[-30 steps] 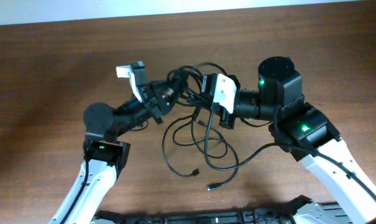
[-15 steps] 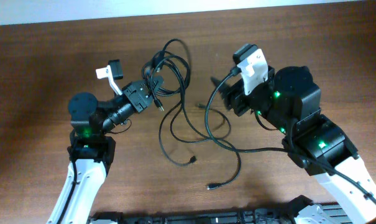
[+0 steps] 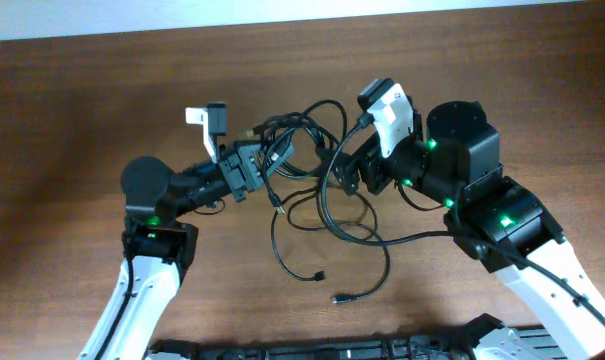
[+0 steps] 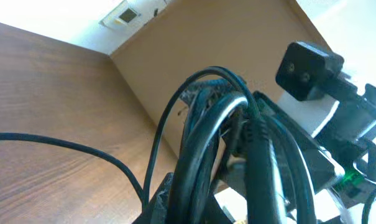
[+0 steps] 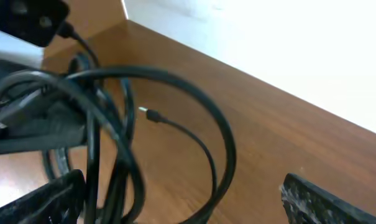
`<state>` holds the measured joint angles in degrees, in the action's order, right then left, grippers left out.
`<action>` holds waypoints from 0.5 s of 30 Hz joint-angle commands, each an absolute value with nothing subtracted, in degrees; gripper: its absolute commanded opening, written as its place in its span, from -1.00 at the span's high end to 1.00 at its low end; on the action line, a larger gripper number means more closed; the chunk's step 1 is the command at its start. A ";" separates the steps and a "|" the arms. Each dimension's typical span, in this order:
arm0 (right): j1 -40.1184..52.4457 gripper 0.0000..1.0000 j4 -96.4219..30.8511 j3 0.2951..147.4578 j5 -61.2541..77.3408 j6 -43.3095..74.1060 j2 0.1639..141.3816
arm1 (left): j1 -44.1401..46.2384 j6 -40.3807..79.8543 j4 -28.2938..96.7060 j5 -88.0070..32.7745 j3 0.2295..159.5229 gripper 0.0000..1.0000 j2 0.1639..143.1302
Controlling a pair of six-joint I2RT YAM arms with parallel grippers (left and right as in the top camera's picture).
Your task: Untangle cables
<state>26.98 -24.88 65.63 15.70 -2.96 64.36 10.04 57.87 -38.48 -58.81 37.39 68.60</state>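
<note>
left gripper [image 3: 250, 168]: clamped on a bunch of the cables [image 3: 326, 190]; several strands are pinched together at its tip.
right gripper [image 5: 181, 199]: jaws wide apart and gripping nothing; cable strands cross the gap close to one finger.
cables, position: mid-table between the two arms. The dense knot is at the left gripper, and loose loops spread toward the near edge.
cables, height: the bundle at the left gripper is lifted off the wood; the lower loops lie flat on it.
loose ends: one plug [image 3: 338, 298] is on the table nearest the front, and a second plug [image 3: 322, 276] is just up and left of it, apart from it.
surface: brown wood-grain table [image 3: 72, 120].
room: a pale wall strip [image 3: 282, 8] runs along the far edge of the table and is overexposed in the right wrist view.
cut off: a dark bar [image 3: 332, 352] at the bottom of the overhead view is only partly in frame; can't tell what it is.
hidden: in the left wrist view the cables fill the lens and cover the fingers, so the pinch point itself isn't visible.
unclear: can't count the separate cords, and can't trace the crossings inside the knot.
</note>
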 commanded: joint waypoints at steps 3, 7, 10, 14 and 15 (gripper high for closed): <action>26.94 -0.98 -23.40 66.22 6.79 -2.48 64.40 | 11.53 56.95 -39.00 -60.64 37.60 1.00 68.51; 26.94 -0.97 -18.92 66.22 6.74 -2.50 64.51 | 11.53 56.95 -39.05 -61.25 37.60 1.00 68.51; 26.96 -0.98 -17.98 66.22 7.31 -2.48 65.39 | 11.79 56.95 -39.05 -62.17 37.60 1.00 68.51; 26.96 -0.97 -17.98 66.22 14.70 -3.22 65.39 | 11.81 56.95 -39.03 -58.67 37.60 1.00 68.51; 26.98 -0.97 -18.02 66.22 19.62 -6.28 65.56 | 11.81 56.95 -39.05 -58.63 37.60 1.00 68.51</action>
<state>26.98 -18.15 65.63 12.21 -3.53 65.12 11.51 57.87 -38.46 -59.72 37.39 68.60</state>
